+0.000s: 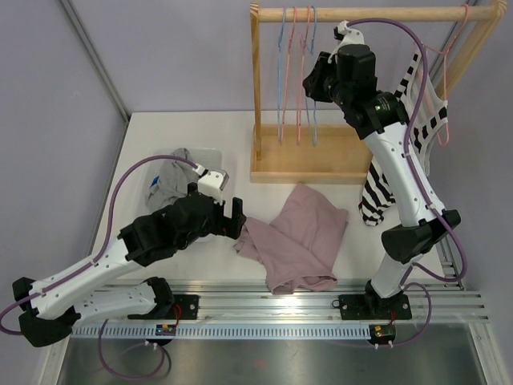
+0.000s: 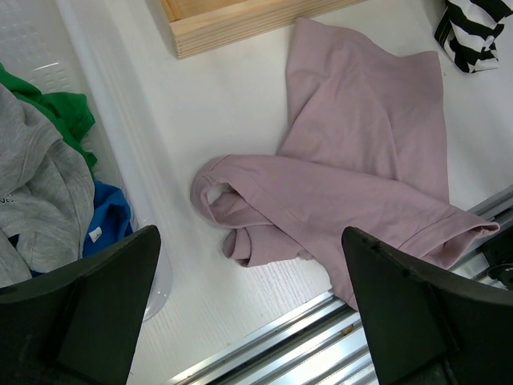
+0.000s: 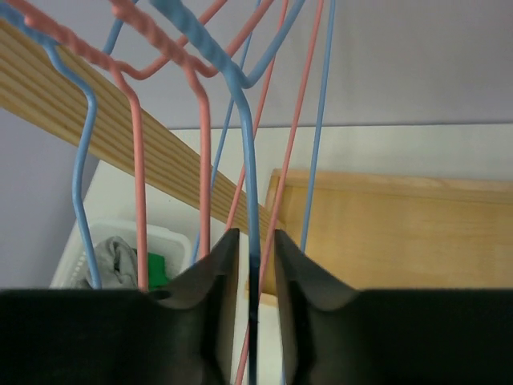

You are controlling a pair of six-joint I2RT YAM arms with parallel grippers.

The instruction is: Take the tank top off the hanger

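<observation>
The tank top, mauve and crumpled, lies flat on the white table with no hanger in it. High at the wooden rack, my right gripper has its jaws slightly parted on either side of the wire of a bare blue hanger. A thin gap shows on each side of the wire. That hanger hangs from the rail among other bare pink and blue hangers. My left gripper hovers wide open over the table just left of the tank top, holding nothing.
A black-and-white striped garment hangs on a pink hanger at the rail's right end, behind my right arm. The rack's wooden base stands behind the tank top. A clear bin of clothes sits at the left. A metal rail edges the table front.
</observation>
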